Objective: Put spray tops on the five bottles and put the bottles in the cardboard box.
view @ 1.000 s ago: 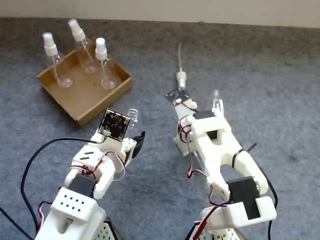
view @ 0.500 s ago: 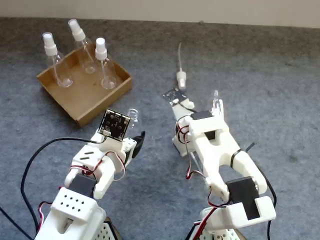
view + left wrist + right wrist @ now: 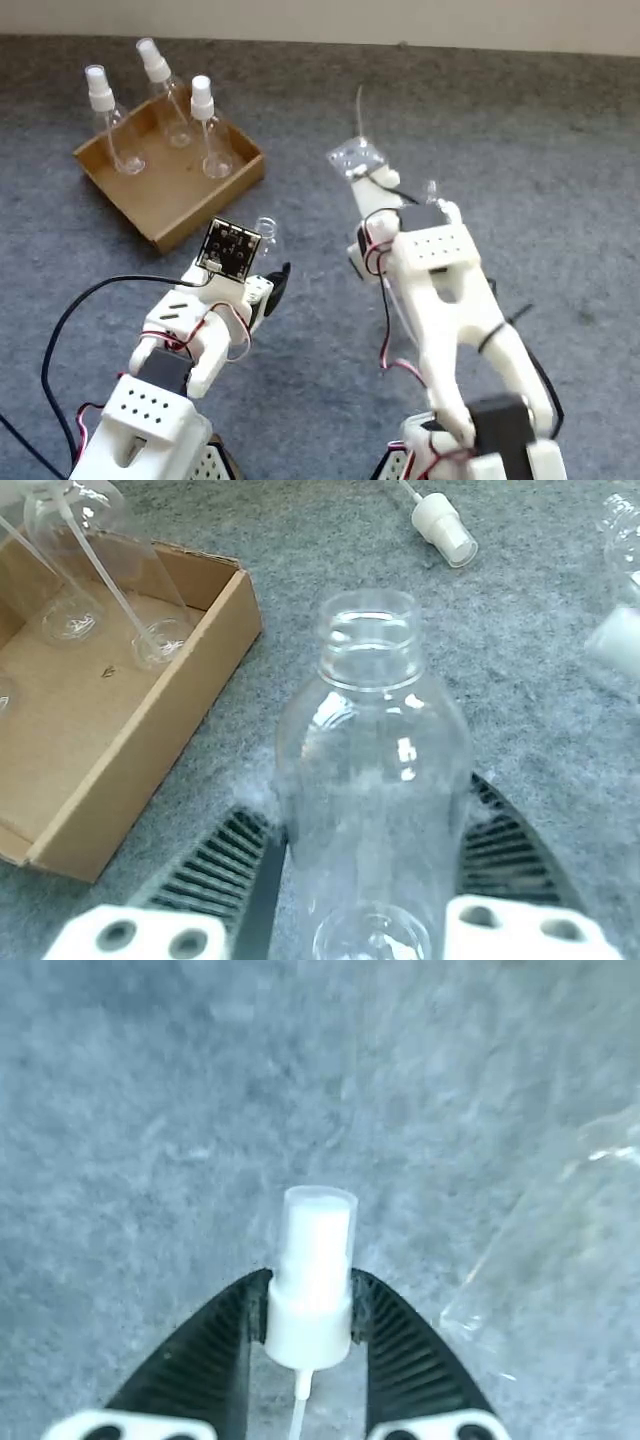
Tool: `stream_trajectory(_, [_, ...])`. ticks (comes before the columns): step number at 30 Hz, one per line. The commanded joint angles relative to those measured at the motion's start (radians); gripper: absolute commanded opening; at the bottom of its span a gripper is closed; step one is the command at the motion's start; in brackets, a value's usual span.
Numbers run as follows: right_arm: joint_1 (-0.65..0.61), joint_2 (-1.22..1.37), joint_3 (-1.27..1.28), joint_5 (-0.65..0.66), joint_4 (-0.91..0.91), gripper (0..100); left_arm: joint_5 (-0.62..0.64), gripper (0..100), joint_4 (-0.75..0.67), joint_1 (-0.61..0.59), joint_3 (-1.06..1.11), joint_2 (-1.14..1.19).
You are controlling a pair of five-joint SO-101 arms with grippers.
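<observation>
My left gripper is shut on a clear open-necked bottle, held upright just in front of the cardboard box. In the high view that bottle rises above the left wrist. My right gripper is shut on a white spray top at its collar, low over the carpet. Another top's thin tube pokes out beyond the right arm. A second open bottle stands close beside that arm.
Three capped bottles stand inside the box, whose near wall lies close to my held bottle. Grey carpet stretches to the right and far side. Cables trail beside both arm bases.
The right arm has closed on the spray top and lifted it, and its wrist now covers another top that lay uncovered before. The left arm and its bottle have not moved.
</observation>
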Motion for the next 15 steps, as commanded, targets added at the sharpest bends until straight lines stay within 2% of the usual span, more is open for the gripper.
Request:
stream_trajectory(1, [0.008, -0.189, -0.056, -0.003, 0.010, 0.5, -0.006, 11, -0.028, 0.016, -0.010, -0.019])
stream_trajectory(7, [0.008, -0.410, -0.056, -0.212, 0.002, 0.5, -0.006, 11, -0.028, 0.061, -0.010, -0.019])
stream_trajectory(15, [0.012, -0.490, -0.054, -0.342, -0.113, 0.5, -0.009, 11, -0.023, 0.216, 0.001, -0.019])
